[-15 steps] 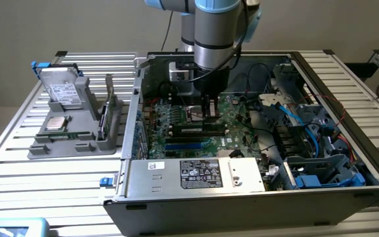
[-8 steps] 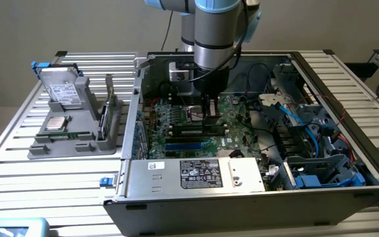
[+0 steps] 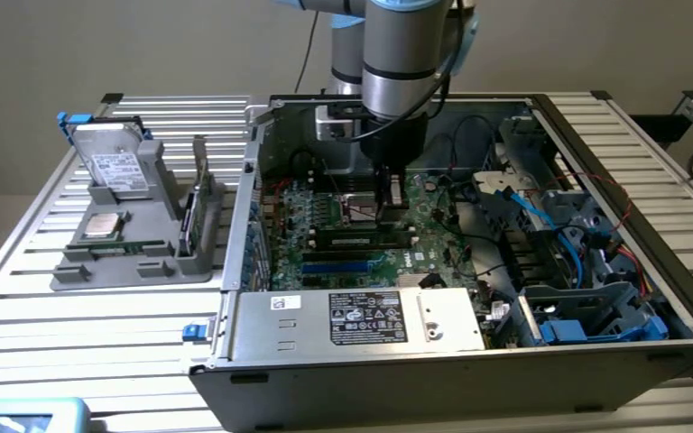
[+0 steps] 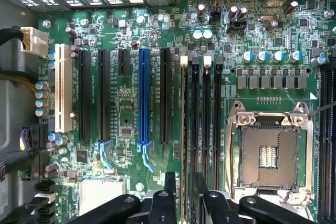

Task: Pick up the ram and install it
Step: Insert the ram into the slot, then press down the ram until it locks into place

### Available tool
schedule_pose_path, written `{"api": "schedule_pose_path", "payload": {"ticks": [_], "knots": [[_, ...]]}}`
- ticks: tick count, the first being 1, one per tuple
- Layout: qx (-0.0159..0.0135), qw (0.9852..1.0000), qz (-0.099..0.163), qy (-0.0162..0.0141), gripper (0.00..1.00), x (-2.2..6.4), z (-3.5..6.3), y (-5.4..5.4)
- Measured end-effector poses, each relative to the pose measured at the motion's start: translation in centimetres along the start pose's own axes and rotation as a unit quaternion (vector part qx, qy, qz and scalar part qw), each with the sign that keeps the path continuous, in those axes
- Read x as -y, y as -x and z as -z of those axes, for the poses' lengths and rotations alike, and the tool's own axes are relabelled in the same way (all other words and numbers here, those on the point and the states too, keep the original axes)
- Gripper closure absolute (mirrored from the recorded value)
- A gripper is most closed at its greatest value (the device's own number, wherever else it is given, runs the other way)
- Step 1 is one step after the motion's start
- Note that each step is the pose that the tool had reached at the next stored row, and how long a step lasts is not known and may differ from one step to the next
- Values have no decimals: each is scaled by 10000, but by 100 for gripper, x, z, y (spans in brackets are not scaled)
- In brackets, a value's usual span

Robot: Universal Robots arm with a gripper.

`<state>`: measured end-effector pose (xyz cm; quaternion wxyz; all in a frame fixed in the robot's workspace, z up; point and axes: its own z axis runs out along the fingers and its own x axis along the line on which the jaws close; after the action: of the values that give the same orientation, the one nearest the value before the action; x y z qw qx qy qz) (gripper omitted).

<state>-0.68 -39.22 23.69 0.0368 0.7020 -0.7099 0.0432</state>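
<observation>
I see the gripper (image 3: 386, 207) low inside the open PC case (image 3: 443, 388), above the green board (image 3: 431, 206), approx. at the center of the ext. view. The ram (image 3: 364, 240) is not in the gripper. It lies along a memory slot just below the gripper in that frame, a dark stick w/ a pale label.

In the wrist view the two black fingers (image 4: 170, 184) are spread, one on each side of the thin edge of the ram. There is a small gap on both sides, so they pinch nothing.

My judgement: pick-up and carrying are done, and the ram is in its slot. I cannot tell if it is pushed fully down or if the end clips are locked. The gray tray (image 3: 76, 271) at the ext. view's left holds a silver chip (image 3: 104, 225).
</observation>
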Motion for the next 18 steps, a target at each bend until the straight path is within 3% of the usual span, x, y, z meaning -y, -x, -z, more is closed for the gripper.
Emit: {"api": "schedule_pose_path", "payload": {"ticks": [5, 16, 18], "knots": [[2, 10000, 1, 9, 73, 44, 44, -6], [1, 10000, 2, 16, 73, 44, 45, -8], [1, 10000, 2, 16, 82, 44, 45, -8]]}}
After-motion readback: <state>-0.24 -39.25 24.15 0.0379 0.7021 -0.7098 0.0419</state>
